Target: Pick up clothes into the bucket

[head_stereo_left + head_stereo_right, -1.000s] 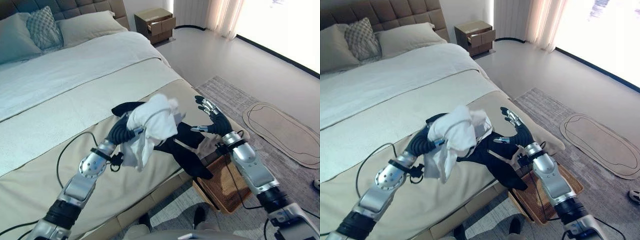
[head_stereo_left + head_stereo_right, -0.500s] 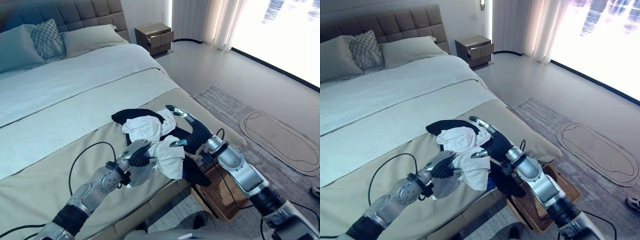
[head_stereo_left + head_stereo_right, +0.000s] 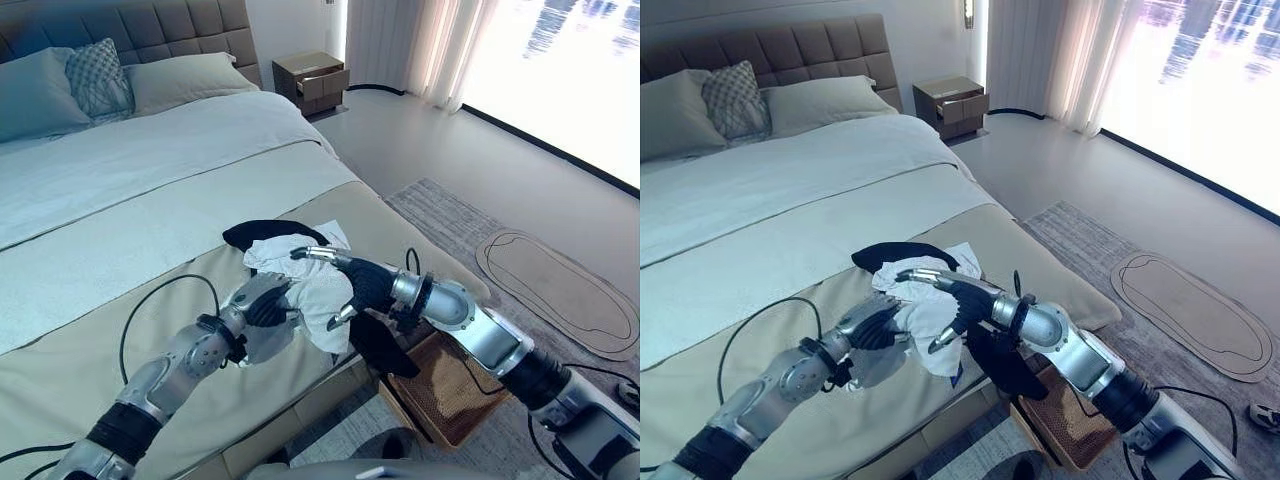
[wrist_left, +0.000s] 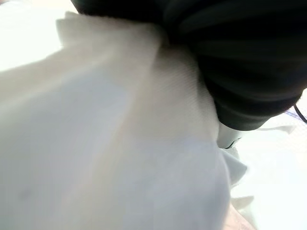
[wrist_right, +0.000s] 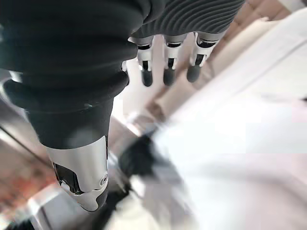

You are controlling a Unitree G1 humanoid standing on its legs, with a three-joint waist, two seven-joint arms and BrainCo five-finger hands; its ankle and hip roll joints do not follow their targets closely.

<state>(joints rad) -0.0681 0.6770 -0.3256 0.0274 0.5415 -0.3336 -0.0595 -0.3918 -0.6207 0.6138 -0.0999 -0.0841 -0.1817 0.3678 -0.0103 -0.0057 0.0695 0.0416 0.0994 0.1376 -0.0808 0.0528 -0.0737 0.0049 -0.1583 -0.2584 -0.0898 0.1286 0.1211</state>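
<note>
Nearest to me, at the foot of the beige-covered bed (image 3: 90, 330), my left hand (image 3: 262, 300) is curled into the bunched white cotton garment (image 3: 315, 290), gripping a fold of it at the bed's edge; its wrist view shows white cloth pressed right against my black hand, which agrees with a firm hold. My right hand (image 3: 335, 280) reaches in from the other side with fingers (image 5: 168, 72) extended and thumb spread — it lies over the white garment, open and holding nothing that I can confirm. A black garment (image 3: 385, 345) lies beneath the white one, one end draped over the mattress edge toward the floor and the other (image 3: 890, 255) showing beyond the white bundle. The brown woven wicker basket (image 3: 450, 390) stands on the floor just beside the bed, below my right forearm; what I can see of its interior looks empty, though the arm and the hanging black cloth hide part of it. My concerns from here: the white garment is held by one fold only, so a loose tail could snag on the black one and drag it off the bed outside the basket; and the right arm crossing above the basket could block the drop or knock its rim. Beyond lie a grey patterned rug (image 3: 470, 240) and a wooden bedside cabinet with an open drawer (image 3: 312, 78).
</note>
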